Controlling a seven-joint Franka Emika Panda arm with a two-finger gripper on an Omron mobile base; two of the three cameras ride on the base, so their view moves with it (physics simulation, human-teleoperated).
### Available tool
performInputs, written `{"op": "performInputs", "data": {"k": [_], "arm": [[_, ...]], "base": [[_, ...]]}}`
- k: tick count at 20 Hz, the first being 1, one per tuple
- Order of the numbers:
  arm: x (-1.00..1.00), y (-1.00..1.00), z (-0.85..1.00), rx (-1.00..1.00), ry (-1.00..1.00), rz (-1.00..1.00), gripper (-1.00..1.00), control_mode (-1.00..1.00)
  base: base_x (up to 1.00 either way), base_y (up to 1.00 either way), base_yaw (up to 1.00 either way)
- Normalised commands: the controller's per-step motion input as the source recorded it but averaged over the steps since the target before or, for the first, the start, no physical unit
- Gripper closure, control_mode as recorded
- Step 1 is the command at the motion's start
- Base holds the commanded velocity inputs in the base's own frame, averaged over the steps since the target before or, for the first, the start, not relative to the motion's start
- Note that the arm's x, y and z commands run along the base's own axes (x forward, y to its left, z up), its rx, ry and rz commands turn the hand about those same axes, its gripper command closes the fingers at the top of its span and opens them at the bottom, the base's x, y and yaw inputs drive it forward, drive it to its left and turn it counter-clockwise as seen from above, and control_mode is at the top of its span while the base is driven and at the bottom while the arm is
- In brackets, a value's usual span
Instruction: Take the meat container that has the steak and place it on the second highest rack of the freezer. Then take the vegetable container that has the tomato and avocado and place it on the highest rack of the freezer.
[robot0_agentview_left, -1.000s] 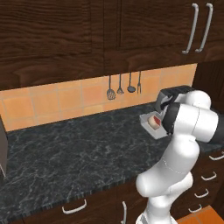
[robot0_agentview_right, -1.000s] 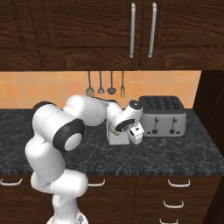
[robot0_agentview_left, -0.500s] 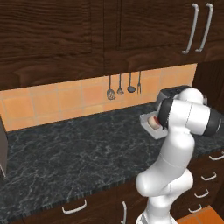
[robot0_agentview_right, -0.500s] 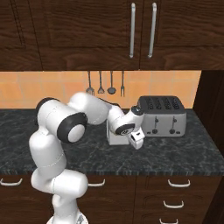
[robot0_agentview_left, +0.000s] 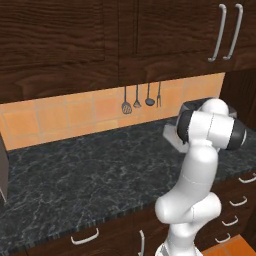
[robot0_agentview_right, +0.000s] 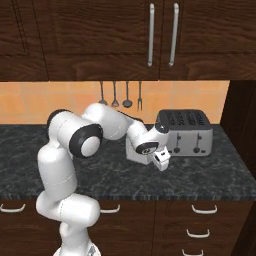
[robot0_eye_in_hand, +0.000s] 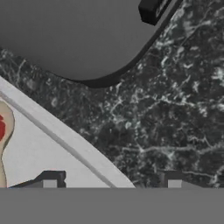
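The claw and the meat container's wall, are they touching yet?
Cannot tell. In the hand view the claw straddles the meat container wall, one fingertip inside, but no clear contact or gap shows.

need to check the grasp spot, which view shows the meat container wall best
The hand view: the meat container shows its pale wall running between the two fingertips, steak inside. The left base view shows one corner behind the arm; the right base view a side.

The arm hides most of the meat container (robot0_agentview_right: 133, 153), and the steak (robot0_eye_in_hand: 3, 131) is cut off at the hand view's left edge.
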Motion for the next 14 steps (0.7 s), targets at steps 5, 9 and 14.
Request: {"op": "performInputs", "data": {"k": [5,9,14], "arm": [[0.17,0.03,-0.23,0.0,0.01,0.0,1.0,-1.0],[0.16,0.02,-0.11,0.0,0.0,0.0,1.0,-1.0],[0.07,0.16,-0.01,-0.03,-0.02,-0.01,1.0,-1.0]], "base": [[0.0,0.0,0.0],[0.0,0.0,0.0],[0.0,0.0,0.0]]}}
